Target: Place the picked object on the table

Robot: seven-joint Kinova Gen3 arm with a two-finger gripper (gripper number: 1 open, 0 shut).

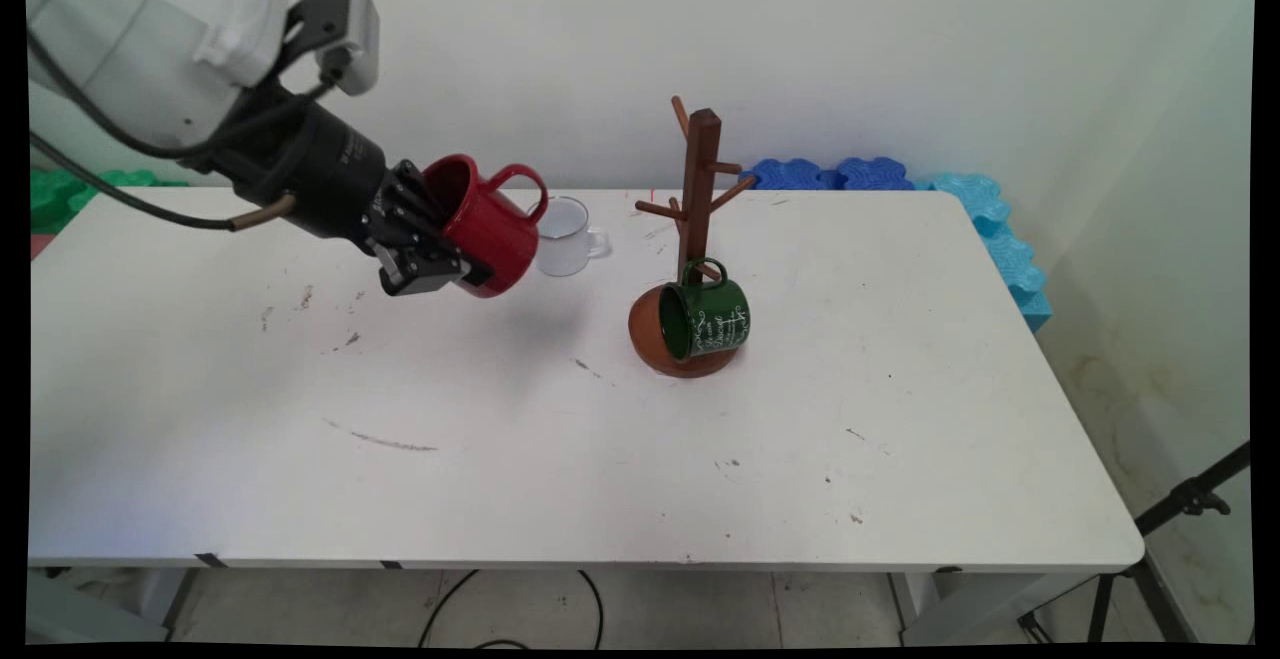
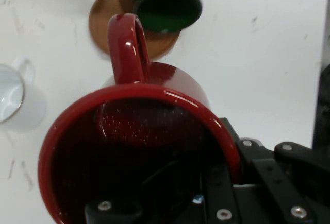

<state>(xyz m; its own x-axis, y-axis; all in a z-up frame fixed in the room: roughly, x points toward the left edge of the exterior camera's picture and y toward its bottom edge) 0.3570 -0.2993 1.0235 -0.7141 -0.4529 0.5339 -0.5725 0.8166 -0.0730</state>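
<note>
My gripper [image 1: 455,264] is shut on a red mug [image 1: 490,224], holding it by the rim above the table's left middle, tilted with its handle up and to the right. In the hand view the red mug [image 2: 139,147] fills the lower picture, one finger inside it and one outside. A wooden mug tree [image 1: 697,189] stands on a round base right of centre, with a green mug [image 1: 705,317] hanging on a low peg. The green mug [image 2: 167,0] and the tree's base [image 2: 105,20] lie ahead of the red mug's handle.
A clear glass mug [image 1: 565,237] stands on the white table [image 1: 600,459] just behind and right of the red mug; it shows as the glass mug [image 2: 11,91] at the hand view's left. Blue foam blocks [image 1: 900,179] line the far right edge, green ones [image 1: 60,194] the far left.
</note>
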